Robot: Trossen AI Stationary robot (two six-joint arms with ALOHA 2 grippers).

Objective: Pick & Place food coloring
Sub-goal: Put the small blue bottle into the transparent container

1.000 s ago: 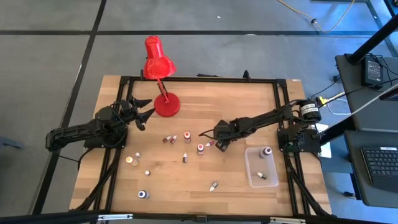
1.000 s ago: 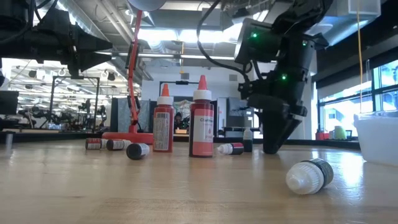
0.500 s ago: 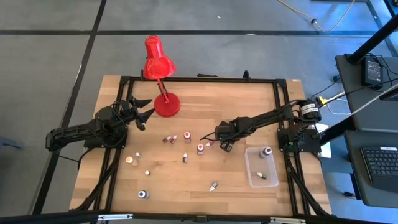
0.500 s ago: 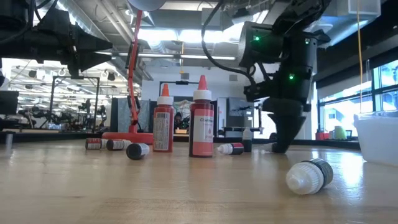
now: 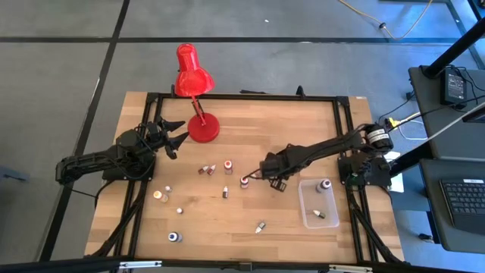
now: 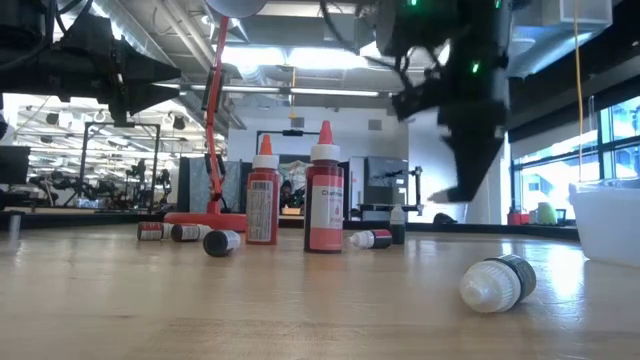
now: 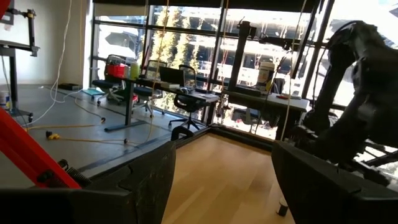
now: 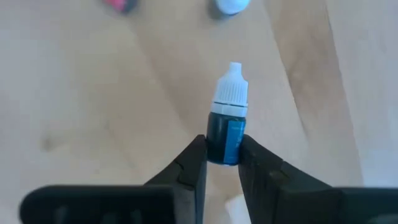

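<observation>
Several tiny food coloring bottles stand or lie on the wooden table, among them one just left of my right gripper and a lying pair. My right gripper is shut on a blue-bodied, white-capped bottle, and in the low view the gripper hangs above the table. My left gripper waits open at the table's left by the lamp base, and its fingers hold nothing in the left wrist view. My right gripper pinches the blue bottle's body near its bottom end between its two fingertips. The fingers come from above, pointing steeply down. The white cap sticks out past the fingertips, and the bottle is lifted clear of the table.
A clear plastic tub with two bottles inside stands right of my right gripper. A red desk lamp stands at the far left. More bottles lie toward the near edge, and one lies close to the low camera.
My right gripper has shut on the blue bottle that lay on the table beside it. It has then risen, tipped to point more steeply down, and shifted slightly toward the near right. The bottle has gone up with it, clear of the table.
</observation>
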